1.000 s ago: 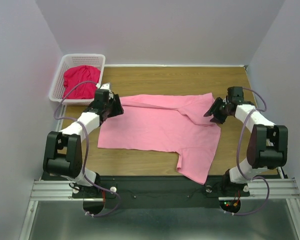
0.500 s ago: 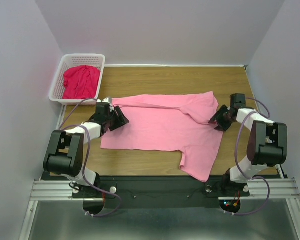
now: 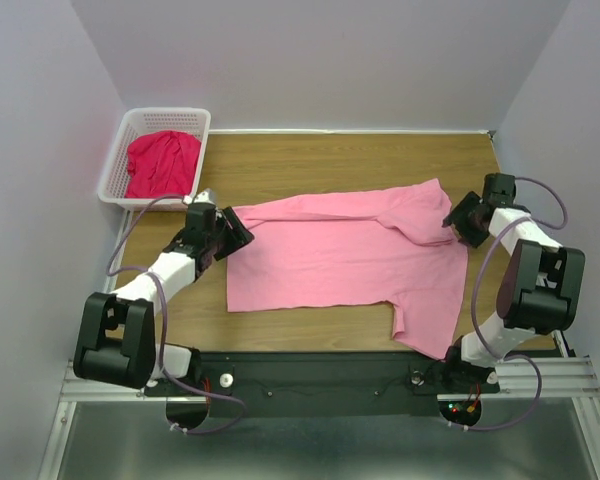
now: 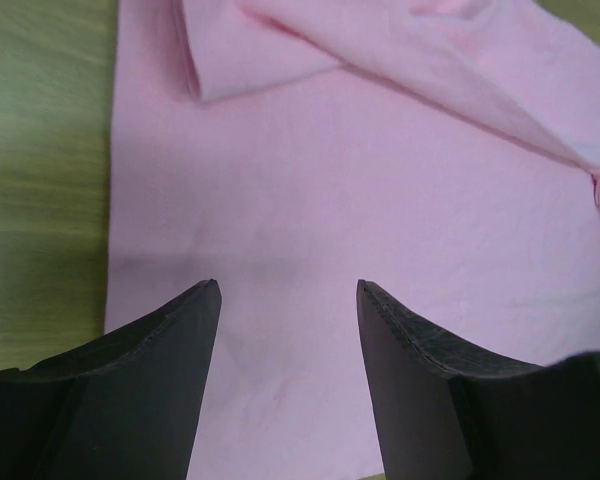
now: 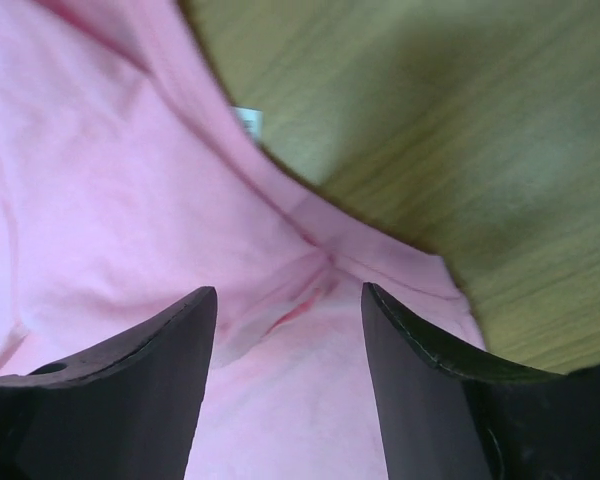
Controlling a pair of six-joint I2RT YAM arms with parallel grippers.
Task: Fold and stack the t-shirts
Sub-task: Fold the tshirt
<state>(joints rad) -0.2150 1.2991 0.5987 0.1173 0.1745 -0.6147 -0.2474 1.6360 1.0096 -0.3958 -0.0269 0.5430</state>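
Pink cloth fills the middle of the top view: the pink t-shirt (image 3: 340,250) lies spread on the table (image 3: 330,160), a bit crooked, and one part reaches the near edge. The red t-shirt (image 3: 163,163) sits bunched in the white basket (image 3: 120,150). I count two t-shirts, one basket and two tools, the left tool (image 3: 230,230) and the right tool (image 3: 457,217), one at each side of the pink t-shirt. In the left wrist view, the left tool is open over flat pink cloth and holds nothing. In the right wrist view, the right tool is open too, over wrinkled cloth near one small white tag (image 5: 248,120). A pinch there could catch only the top layer, so the fold may come out crooked.
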